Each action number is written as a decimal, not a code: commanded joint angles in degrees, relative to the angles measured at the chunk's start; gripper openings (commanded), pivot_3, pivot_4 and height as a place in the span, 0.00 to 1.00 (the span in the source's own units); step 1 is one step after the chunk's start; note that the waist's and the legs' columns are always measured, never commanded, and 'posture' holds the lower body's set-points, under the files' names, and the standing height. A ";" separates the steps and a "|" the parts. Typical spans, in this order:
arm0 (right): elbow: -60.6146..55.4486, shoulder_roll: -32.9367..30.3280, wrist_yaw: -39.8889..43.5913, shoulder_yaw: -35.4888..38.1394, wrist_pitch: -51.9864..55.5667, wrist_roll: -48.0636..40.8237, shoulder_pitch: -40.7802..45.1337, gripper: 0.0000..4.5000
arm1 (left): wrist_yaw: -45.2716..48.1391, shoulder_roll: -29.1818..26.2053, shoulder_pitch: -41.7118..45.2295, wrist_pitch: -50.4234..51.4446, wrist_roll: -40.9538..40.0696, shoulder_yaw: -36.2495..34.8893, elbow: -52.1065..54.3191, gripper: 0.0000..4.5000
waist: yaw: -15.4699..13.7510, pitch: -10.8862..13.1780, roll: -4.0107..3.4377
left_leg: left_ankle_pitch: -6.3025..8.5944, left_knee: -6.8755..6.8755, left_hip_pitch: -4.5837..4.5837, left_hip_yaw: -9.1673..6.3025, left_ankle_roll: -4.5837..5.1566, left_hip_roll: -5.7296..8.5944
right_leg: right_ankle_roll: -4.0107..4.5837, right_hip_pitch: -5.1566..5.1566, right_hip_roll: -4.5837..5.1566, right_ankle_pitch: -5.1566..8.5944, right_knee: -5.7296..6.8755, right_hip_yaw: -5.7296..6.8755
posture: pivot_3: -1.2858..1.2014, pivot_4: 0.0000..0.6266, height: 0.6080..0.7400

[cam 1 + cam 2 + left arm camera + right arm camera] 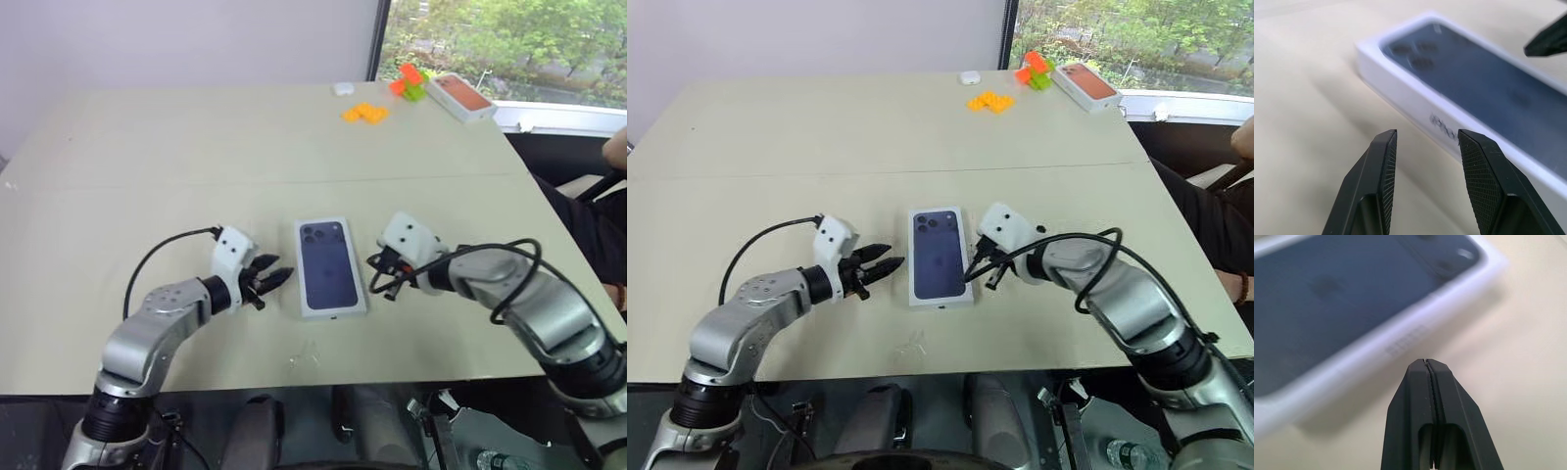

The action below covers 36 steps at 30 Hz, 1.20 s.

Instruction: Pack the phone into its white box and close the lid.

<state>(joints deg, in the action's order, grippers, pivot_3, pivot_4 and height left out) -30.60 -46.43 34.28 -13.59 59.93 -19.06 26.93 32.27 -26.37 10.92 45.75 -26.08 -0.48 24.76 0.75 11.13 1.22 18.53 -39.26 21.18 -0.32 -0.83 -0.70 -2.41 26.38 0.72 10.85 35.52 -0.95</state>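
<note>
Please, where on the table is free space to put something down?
The table is bare across its far-left half and middle. Crowded: the far right corner with orange blocks and orange-topped box, and near the lid between both grippers.

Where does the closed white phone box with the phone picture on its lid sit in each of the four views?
Left eye: the lid lies centre, between both grippers.
Right eye: the lid lies centre, slightly left.
Left wrist: upper right, beyond the left gripper, which is open.
Right wrist: upper left, beyond the right gripper, which is shut.
Shared landmark: the printed camera cluster.
</note>
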 commanded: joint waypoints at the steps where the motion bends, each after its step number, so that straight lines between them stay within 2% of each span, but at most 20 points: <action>1: -3.55 -2.07 2.94 4.13 -5.46 -0.22 -1.24 0.00 | 0.41 -0.07 1.34 -0.94 -1.83 -2.34 0.14 0.47 | 0.00 0.00 0.01 | 0.00 0.00 0.00 -0.02 0.00 0.01 | 0.00 -0.01 -0.01 0.00 0.00 0.01 | 0.52 0.24 1.00; 7: -9.97 -0.48 8.13 8.03 -7.12 -7.68 -4.42 0.00 | -2.01 1.93 7.88 -5.67 3.05 0.90 -6.62 0.47 | -0.07 -0.02 0.04 | 0.00 -0.01 -0.07 -0.05 0.00 0.00 | 0.01 -0.07 -0.07 -0.01 0.02 0.02 | 0.52 0.24 1.00; 11: -12.09 0.02 7.73 5.32 -5.81 -8.34 -7.17 0.00 | -3.77 4.10 13.66 -9.39 9.30 6.68 -14.08 0.47 | -0.13 -0.04 0.07 | 0.00 -0.01 -0.26 -0.04 -0.01 0.01 | 0.02 -0.29 -0.06 -0.02 0.02 0.01 | 0.52 0.24 1.00; 14: -11.77 0.25 6.45 2.62 -4.23 -7.63 -8.40 0.00 | -4.82 5.71 17.05 -10.72 13.24 10.29 -19.47 0.47 | -0.06 -0.03 0.09 | 0.00 0.00 -0.76 -0.02 0.00 0.05 | 0.03 -0.82 -0.03 0.00 -0.12 -0.01 | 0.52 0.24 1.00; 24: -8.12 0.82 2.68 -2.24 0.66 -5.56 -9.68 0.00 | -2.66 4.97 16.84 -7.14 16.98 14.61 -21.69 0.47 | -0.02 -0.08 0.10 | 0.00 0.02 -0.87 -0.03 0.00 0.02 | -0.16 -1.05 -0.07 0.14 -0.08 -0.03 | 0.52 0.24 1.00; 28: -7.90 0.13 2.48 -2.39 0.93 -5.03 -9.57 0.00 | -2.55 4.95 16.30 -7.53 17.19 14.14 -21.41 0.47 | 0.02 -0.15 0.16 | 0.00 0.02 -0.93 0.00 0.00 0.02 | -0.07 -1.19 -0.06 0.23 -0.12 -0.04 | 0.52 0.24 1.00; 31: -8.14 0.90 2.12 -0.30 -1.93 -4.62 -9.47 0.00 | -2.69 5.95 15.39 -11.25 15.70 11.19 -20.18 0.47 | 0.07 -0.16 0.17 | 0.00 0.02 -0.93 -0.01 0.00 0.02 | -0.10 -1.20 -0.06 0.22 -0.13 -0.04 | 0.52 0.24 1.00; 34: -6.81 1.64 -0.77 3.88 -7.70 -1.46 -9.41 0.00 | -3.35 6.80 14.08 -13.69 11.48 3.87 -15.99 0.47 | 0.20 -0.14 0.18 | 0.00 0.03 -0.90 0.00 0.00 0.00 | -0.16 -1.10 -0.06 0.18 -0.14 -0.05 | 0.52 0.24 1.00; 36: -4.80 3.40 -2.99 7.66 -13.14 0.29 -9.87 0.00 | -3.29 5.11 11.72 -13.67 8.93 -2.03 -13.60 0.47 | 0.19 -0.13 0.21 | 0.00 0.02 -0.89 -0.01 -0.01 -0.01 | -0.18 -0.94 -0.06 0.16 -0.11 -0.04 | 0.52 0.24 1.00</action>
<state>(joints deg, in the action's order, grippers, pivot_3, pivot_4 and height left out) -35.64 -44.27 33.13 -10.29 51.69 -20.56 17.01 29.22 -19.72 23.15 33.69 -14.93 3.25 7.38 0.94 11.00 1.43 18.52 -39.24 20.30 -0.34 -0.84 -0.73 -2.60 25.45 0.63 11.00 35.40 -0.98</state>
